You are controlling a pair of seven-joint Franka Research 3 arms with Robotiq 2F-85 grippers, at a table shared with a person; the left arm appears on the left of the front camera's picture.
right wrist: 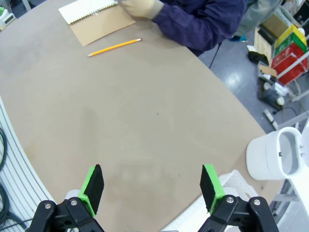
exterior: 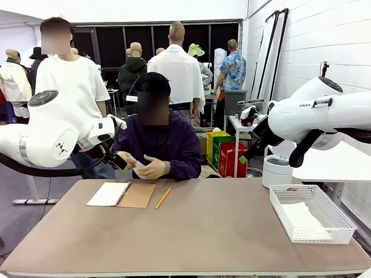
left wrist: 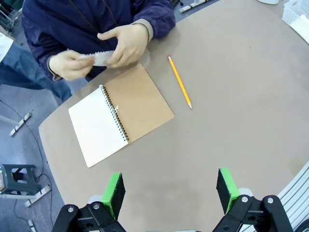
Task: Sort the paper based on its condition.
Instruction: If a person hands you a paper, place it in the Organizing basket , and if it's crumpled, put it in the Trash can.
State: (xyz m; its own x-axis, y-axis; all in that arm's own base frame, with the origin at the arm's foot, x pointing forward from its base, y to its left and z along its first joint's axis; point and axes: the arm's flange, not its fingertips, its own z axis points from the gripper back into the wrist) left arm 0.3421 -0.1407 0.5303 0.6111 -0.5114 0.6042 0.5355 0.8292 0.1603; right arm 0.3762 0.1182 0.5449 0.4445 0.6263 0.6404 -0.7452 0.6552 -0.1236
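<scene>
The paper [left wrist: 99, 58] is off the worktop [exterior: 208, 231], a small white sheet worked between the person's two hands [left wrist: 123, 43] above the open spiral notebook [left wrist: 120, 113]. The left hand [left wrist: 169, 191] hovers with fingers apart and empty; the right hand [right wrist: 152, 188] likewise. The sensible course is probably to wait until the sheet is released or offered, then judge its condition before carrying it toward the white mesh basket [exterior: 342, 223].

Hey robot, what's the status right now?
Both grippers open, empty. Paper held in person's hands. Table path open.
</scene>
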